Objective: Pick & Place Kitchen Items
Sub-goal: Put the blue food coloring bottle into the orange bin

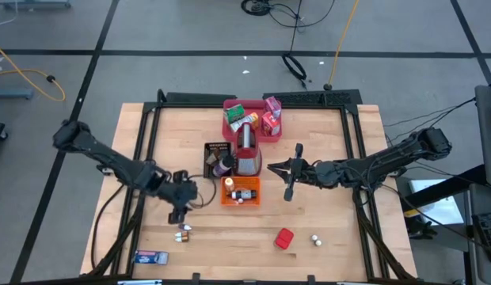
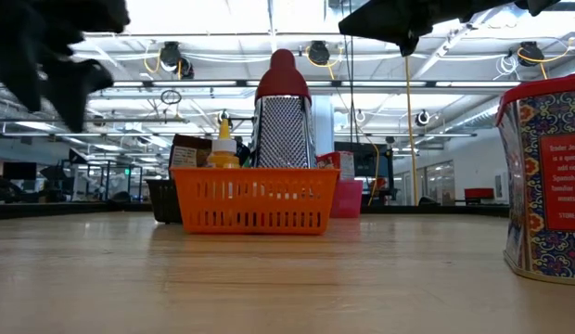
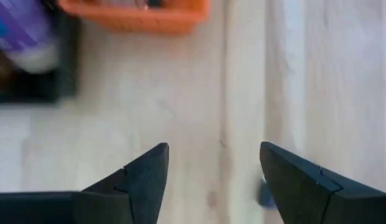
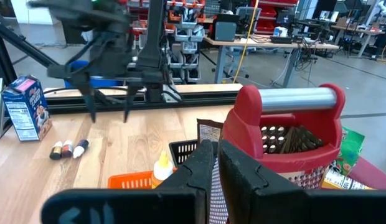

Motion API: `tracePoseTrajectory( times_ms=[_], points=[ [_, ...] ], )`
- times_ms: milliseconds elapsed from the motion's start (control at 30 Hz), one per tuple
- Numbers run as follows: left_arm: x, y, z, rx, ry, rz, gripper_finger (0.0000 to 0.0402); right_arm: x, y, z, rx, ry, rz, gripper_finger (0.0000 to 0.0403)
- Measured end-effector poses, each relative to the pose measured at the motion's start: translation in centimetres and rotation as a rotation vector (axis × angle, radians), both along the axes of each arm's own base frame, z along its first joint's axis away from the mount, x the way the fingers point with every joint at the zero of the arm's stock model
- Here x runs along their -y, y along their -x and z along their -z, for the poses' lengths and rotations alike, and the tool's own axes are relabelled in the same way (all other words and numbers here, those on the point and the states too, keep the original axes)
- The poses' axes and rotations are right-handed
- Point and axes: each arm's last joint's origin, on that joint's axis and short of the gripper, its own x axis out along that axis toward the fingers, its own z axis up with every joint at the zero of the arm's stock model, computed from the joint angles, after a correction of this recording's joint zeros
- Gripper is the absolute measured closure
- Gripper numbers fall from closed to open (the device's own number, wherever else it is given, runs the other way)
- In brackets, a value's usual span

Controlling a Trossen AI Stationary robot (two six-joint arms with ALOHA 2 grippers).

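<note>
From above, the left hand (image 1: 180, 207) is hovering open and empty left of centre, likely lining up on the tiny shakers (image 1: 184, 232) below it; the right hand (image 1: 271, 168) is waiting shut, empty, beside the grater (image 1: 246, 150). At counter level, the orange basket (image 2: 253, 199) is sitting centre
</note>
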Motion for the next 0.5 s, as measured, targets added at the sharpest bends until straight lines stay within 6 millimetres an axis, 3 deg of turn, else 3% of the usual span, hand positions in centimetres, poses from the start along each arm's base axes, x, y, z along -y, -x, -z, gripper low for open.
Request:
tracePoseTrajectory(
  times_ms=[500],
  points=[
    [5.7, 1.6, 3.9, -0.209, 0.005, -0.102, 0.0147, 0.0, 0.0, 0.0, 0.004, -0.015, 0.001, 0.0385]
  ],
)
